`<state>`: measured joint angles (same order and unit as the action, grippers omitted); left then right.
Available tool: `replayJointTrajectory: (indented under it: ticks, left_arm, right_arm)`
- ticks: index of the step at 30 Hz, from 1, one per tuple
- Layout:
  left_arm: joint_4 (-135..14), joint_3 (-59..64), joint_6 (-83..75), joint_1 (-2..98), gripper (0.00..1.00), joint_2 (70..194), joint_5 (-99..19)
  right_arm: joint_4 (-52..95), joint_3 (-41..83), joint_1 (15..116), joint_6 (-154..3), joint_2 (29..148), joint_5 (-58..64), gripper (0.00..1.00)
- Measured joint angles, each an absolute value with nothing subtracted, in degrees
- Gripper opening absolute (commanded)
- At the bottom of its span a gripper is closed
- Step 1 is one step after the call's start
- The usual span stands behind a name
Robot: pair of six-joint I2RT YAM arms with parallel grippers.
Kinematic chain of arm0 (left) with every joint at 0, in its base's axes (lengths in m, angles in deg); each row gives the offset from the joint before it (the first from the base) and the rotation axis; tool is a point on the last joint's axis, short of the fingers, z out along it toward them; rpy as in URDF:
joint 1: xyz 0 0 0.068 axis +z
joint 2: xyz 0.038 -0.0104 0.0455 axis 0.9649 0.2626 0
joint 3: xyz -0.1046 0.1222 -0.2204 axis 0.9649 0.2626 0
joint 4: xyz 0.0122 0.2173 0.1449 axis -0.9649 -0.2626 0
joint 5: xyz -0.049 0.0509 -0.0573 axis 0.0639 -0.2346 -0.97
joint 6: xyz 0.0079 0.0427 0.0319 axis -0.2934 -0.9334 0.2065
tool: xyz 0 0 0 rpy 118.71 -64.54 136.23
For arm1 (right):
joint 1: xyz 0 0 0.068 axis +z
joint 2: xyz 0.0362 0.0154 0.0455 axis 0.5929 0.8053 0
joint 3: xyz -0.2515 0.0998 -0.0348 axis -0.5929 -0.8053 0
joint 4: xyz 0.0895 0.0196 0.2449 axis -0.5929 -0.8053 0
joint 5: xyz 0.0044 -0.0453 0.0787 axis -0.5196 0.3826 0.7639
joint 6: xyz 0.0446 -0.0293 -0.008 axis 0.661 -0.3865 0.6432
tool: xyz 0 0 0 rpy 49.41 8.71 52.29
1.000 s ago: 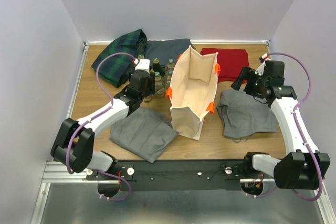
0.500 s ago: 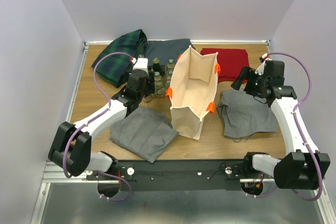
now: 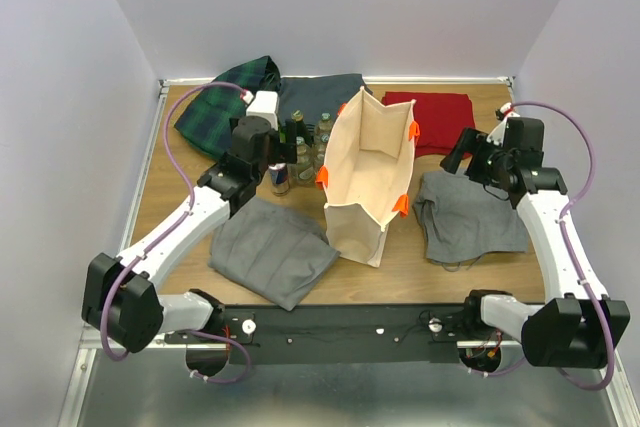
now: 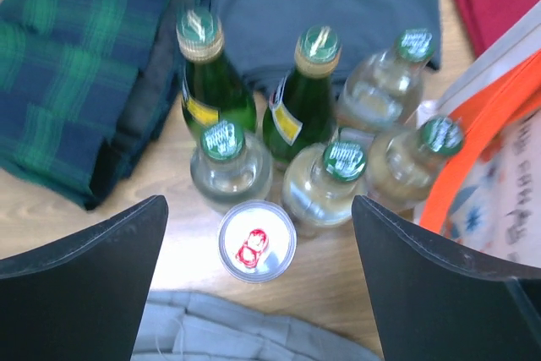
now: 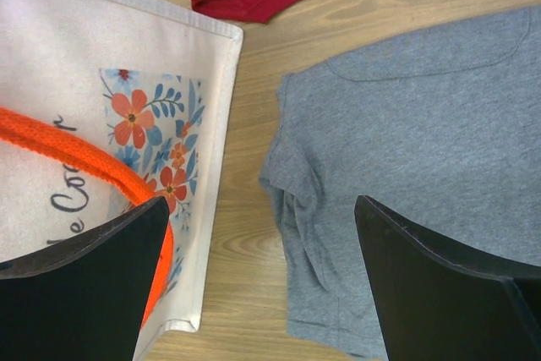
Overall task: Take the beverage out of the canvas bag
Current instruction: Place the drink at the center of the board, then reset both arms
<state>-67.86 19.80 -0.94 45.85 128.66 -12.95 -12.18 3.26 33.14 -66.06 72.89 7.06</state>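
- left gripper point(image 4: 258, 209): jaws spread wide, holding nothing. Red-tabbed can point(image 4: 257, 241) stands on the table point(image 4: 190, 247) right under it, between the fingers, untouched.
- can is at the front of a cluster of two green bottles point(image 4: 292, 112) and four clear bottles point(image 4: 334, 179), all just left of the canvas bag point(image 3: 355, 232) and outside it.
- right gripper point(image 5: 260, 205): jaws fully apart, empty, over bare wood between the bag and a grey T-shirt point(image 5: 423, 141).
- progress, my read: no drink visible through the bag's open mouth, so the removal looks done; only backing the arm off is left.
- views: left wrist gives caps and drink count, half hidden by the arm from above. Right wrist best shows the bag's floral print point(image 5: 148, 133). Only top view sees inside the bag.
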Motion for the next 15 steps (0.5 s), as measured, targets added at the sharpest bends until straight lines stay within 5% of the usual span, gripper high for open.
replayJointTrajectory:
  ticks: [15]
  left_arm:
    - [-81.0,2.6,-0.7,59.2,0.99,127.3,-21.9]
  right_arm:
    - [-10.7,3.0,33.1,-63.6,66.7,2.6,1.00]
